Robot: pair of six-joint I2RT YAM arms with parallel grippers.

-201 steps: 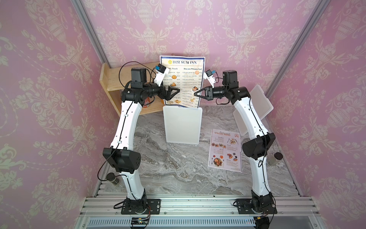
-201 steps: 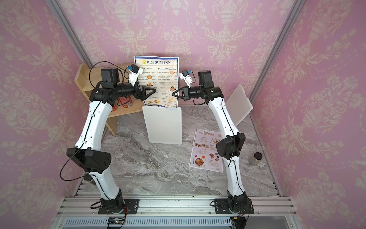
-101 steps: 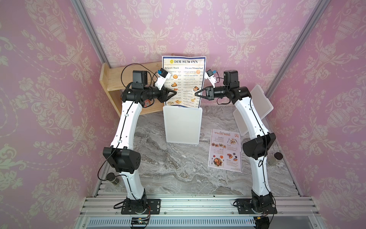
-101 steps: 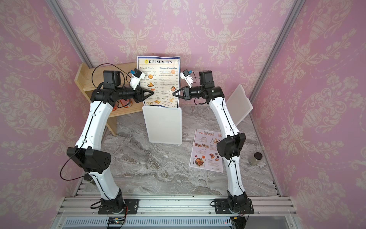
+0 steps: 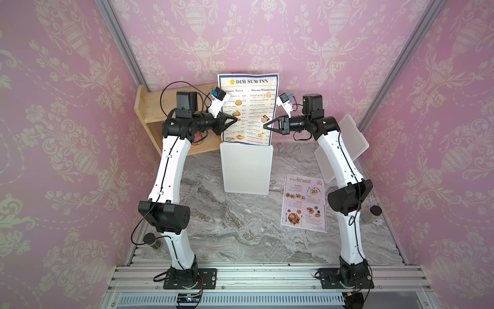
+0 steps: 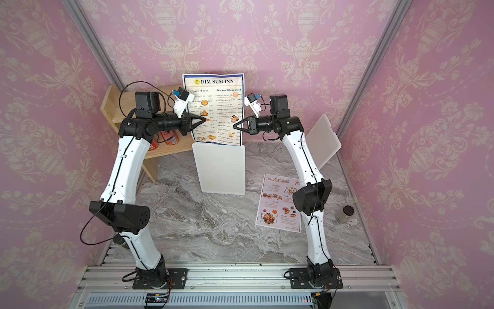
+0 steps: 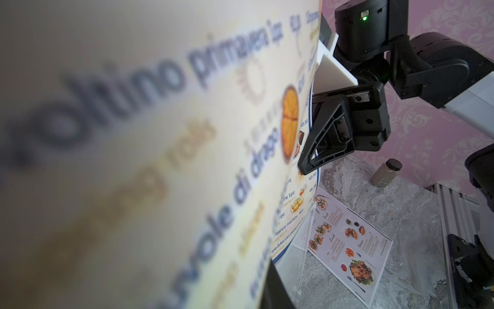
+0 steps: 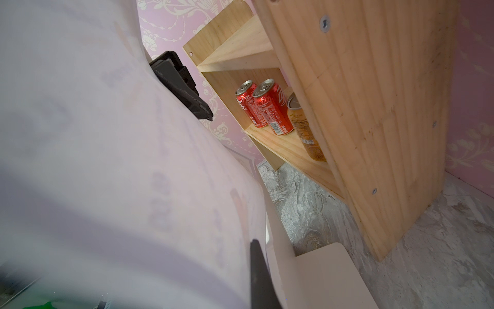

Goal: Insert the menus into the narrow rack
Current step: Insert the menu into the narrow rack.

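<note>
Now left claw (image 5: 235, 119) and right claw (image 5: 265, 125) pinch blue menu (image 5: 248, 107) edges

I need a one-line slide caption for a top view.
The left gripper and right gripper hold the upright DIM SUM INN menu by its sides above the white rack.

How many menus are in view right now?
2. DIM SUM INN menu, upright over the white rack, held by left gripper and right gripper; SPECIAL MENU sheet, flat on the table.
</note>
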